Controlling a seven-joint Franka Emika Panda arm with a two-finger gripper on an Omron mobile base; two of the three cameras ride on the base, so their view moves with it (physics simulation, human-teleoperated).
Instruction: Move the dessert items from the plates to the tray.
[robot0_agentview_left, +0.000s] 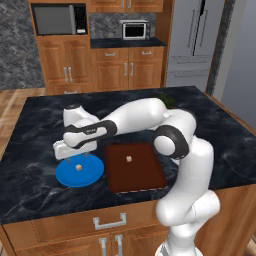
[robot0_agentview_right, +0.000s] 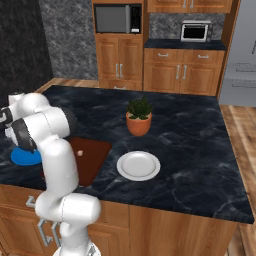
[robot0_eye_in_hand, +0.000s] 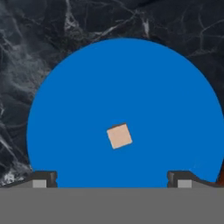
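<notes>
While the claw (robot0_agentview_left: 76, 161) hangs over the blue plate (robot0_agentview_left: 92, 175) with its two fingers spread wide and nothing between them, one pale tan cube (robot0_agentview_left: 78, 168) sits on that plate, just below the fingertips. In the hand view the same cube lies a little below the plate's middle, roughly midway between the two dark fingertips (robot0_eye_in_hand: 44, 178) that rise at the bottom edge, and it touches neither of them.

The blue plate rests on the near left part of the black marble desk (robot0_agentview_left: 220, 140). Just to its right lies the dark reddish-brown tray (robot0_agentview_left: 145, 177), close beside the plate, and the second tan cube (robot0_agentview_left: 129, 159) sits on the tray near its middle.

Further right, in the right base view, the white plate (robot0_agentview_right: 138, 165) lies bare on the desk, and a potted plant in a terracotta pot (robot0_agentview_right: 139, 123) stands just beyond it.
</notes>
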